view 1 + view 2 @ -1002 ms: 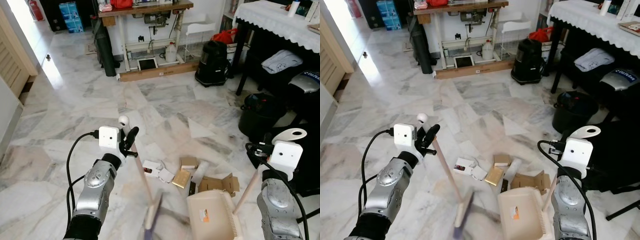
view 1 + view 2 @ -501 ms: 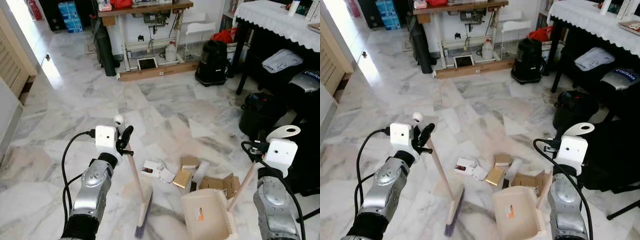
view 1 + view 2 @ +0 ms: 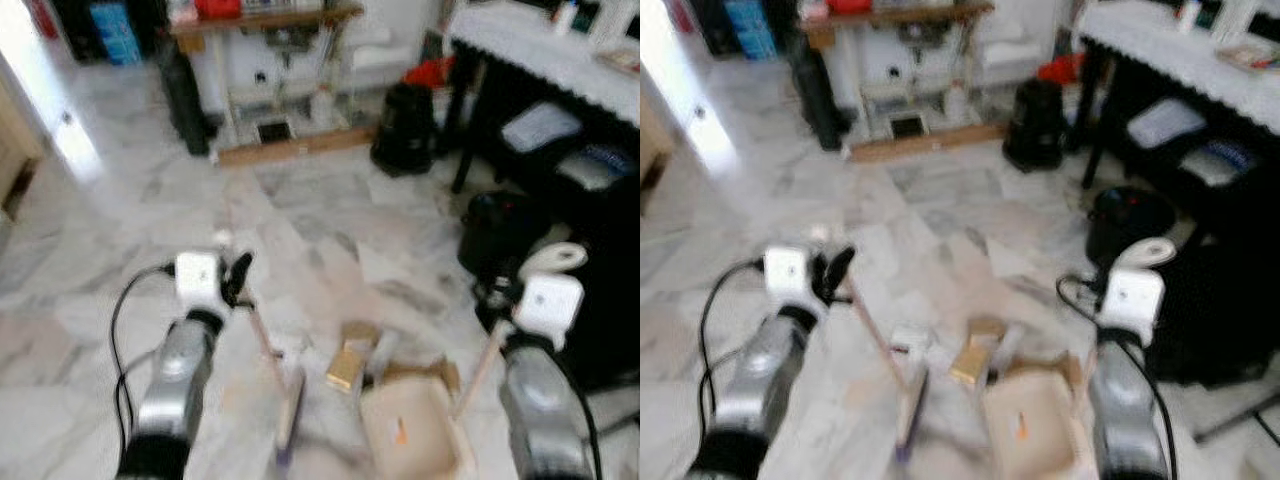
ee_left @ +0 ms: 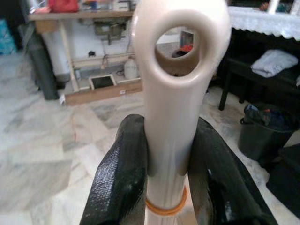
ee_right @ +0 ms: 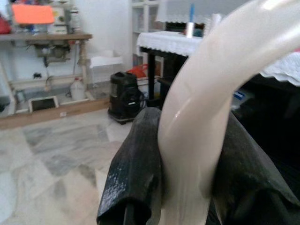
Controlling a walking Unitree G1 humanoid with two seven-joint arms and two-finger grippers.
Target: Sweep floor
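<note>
No text, label, brand or number can be read here; the two head views are too blurred.

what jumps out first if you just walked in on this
The two silver arms stand out first: the left gripper clamps a broom and the right gripper holds a dustpan low in front of the robot. Between them, cardboard scraps litter the marble floor. Behind, a black bin sits beside a dark table.

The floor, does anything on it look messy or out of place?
Yes. Cardboard scraps and small boxes lie scattered on the marble floor, between the broom in the left gripper and the dustpan held by the right gripper.
</note>
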